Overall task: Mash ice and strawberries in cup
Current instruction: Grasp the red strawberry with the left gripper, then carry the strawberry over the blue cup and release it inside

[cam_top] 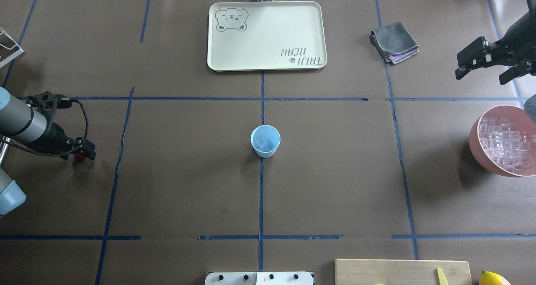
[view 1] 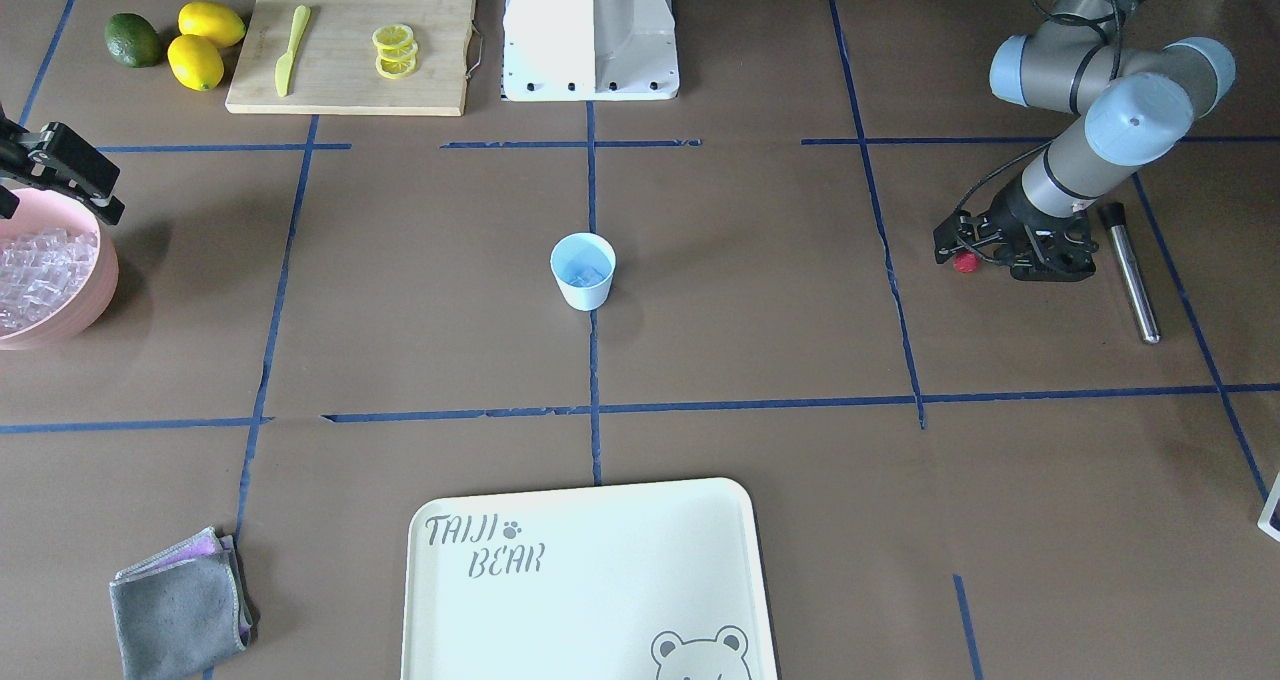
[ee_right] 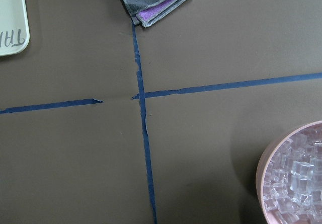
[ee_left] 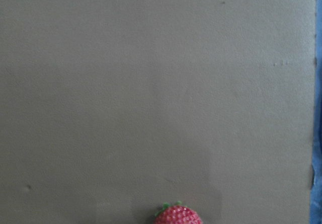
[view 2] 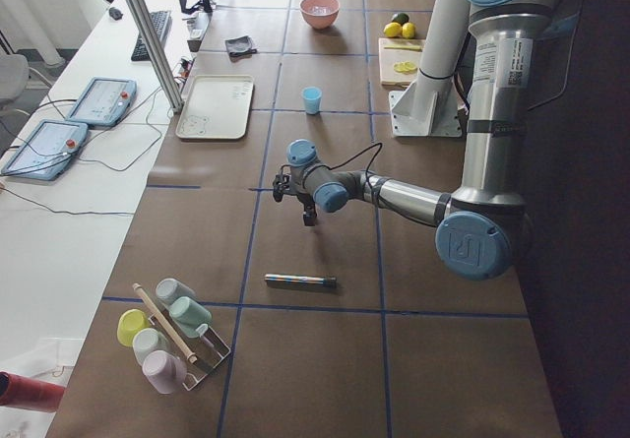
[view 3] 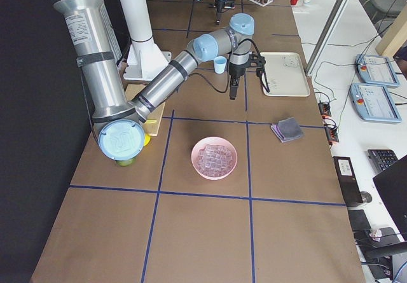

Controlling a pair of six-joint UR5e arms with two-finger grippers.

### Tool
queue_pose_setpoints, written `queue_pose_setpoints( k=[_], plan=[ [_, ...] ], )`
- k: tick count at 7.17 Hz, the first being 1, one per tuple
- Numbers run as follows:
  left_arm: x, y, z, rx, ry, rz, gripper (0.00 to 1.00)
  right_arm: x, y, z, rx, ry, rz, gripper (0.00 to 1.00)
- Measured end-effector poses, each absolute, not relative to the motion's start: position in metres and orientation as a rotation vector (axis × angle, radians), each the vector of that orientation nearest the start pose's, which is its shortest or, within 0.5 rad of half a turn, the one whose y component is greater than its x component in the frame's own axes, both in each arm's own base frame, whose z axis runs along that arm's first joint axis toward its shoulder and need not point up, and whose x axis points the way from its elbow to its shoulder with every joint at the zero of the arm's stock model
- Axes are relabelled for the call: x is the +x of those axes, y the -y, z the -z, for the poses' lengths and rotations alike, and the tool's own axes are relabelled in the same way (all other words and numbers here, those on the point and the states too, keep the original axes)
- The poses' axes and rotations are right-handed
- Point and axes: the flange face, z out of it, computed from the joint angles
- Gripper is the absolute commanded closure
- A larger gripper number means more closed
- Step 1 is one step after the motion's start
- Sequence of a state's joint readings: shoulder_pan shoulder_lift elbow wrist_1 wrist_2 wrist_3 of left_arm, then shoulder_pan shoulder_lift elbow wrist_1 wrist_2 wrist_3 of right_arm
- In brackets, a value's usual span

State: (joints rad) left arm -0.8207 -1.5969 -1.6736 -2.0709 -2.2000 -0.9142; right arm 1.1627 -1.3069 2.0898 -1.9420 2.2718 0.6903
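Cup [cam_top: 265, 141] upright at centre of table [cam_top: 176, 172], on the blue tape line, a few cubes of ice [cam_top: 266, 143] inside. More cubes heaped in pink bowl [cam_top: 474, 140] at the table's right edge. Strawberry [view 1: 965, 261] far out on the left side, well apart from cup, right at the tips of left fingers [view 1: 948, 239], low over the table. In left wrist view, only its top poking in at bottom edge, green cap up. Not pinched; left fingers still wide open. Right fingers [cam_top: 470, 55] spread, holding nothing, hovering beyond the bowl, between it and folded grey cloth [cam_top: 393, 40]. Metal rod [view 1: 1132, 275] flat on table just beside left arm. Cream bear tray [cam_top: 268, 33] on far side of cup. Cutting board [view 1: 340, 85] beside robot base, with yellow knife [view 1: 290, 50] and lemon slices [view 1: 395, 50] on it; two lemons [view 1: 195, 62] and an avocado [view 1: 133, 40] next to it.
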Motion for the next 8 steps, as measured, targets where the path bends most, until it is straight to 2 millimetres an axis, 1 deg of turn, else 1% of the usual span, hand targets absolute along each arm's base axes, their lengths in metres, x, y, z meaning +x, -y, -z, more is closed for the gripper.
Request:
queue_pose_setpoints(
  k=[1, 2, 3, 4, 5, 6, 7, 8],
  plan=[
    [0.306, 0.437, -0.543, -0.041, -0.858, -0.045, 0.92, -0.139, 0.496, -0.326, -0.024, 0.795, -0.123, 0.00],
    [0.306, 0.437, -0.543, -0.042, -0.858, -0.045, 1.00, -0.139, 0.496, -0.326, -0.024, 0.795, -0.123, 0.00],
    [0.306, 0.437, -0.540, -0.038, -0.864, -0.048, 1.00, -0.139, 0.496, -0.326, -0.024, 0.795, -0.123, 0.00],
    [0.309, 0.440, -0.529, -0.029, -0.878, -0.046, 1.00, -0.139, 0.496, -0.326, -0.025, 0.795, -0.123, 0.00],
    [0.316, 0.448, -0.501, -0.010, -0.914, -0.031, 1.00, -0.139, 0.496, -0.326, -0.025, 0.795, -0.123, 0.00],
    [0.330, 0.463, -0.449, 0.016, -0.981, 0.004, 1.00, -0.139, 0.496, -0.326, -0.025, 0.797, -0.123, 0.00],
    [0.347, 0.476, -0.387, 0.027, -1.061, 0.062, 1.00, -0.139, 0.496, -0.326, -0.028, 0.801, -0.122, 0.00],
    [0.376, 0.479, -0.326, 0.002, -1.137, 0.115, 1.00, -0.139, 0.495, -0.327, -0.030, 0.803, -0.123, 0.00]
  ],
)
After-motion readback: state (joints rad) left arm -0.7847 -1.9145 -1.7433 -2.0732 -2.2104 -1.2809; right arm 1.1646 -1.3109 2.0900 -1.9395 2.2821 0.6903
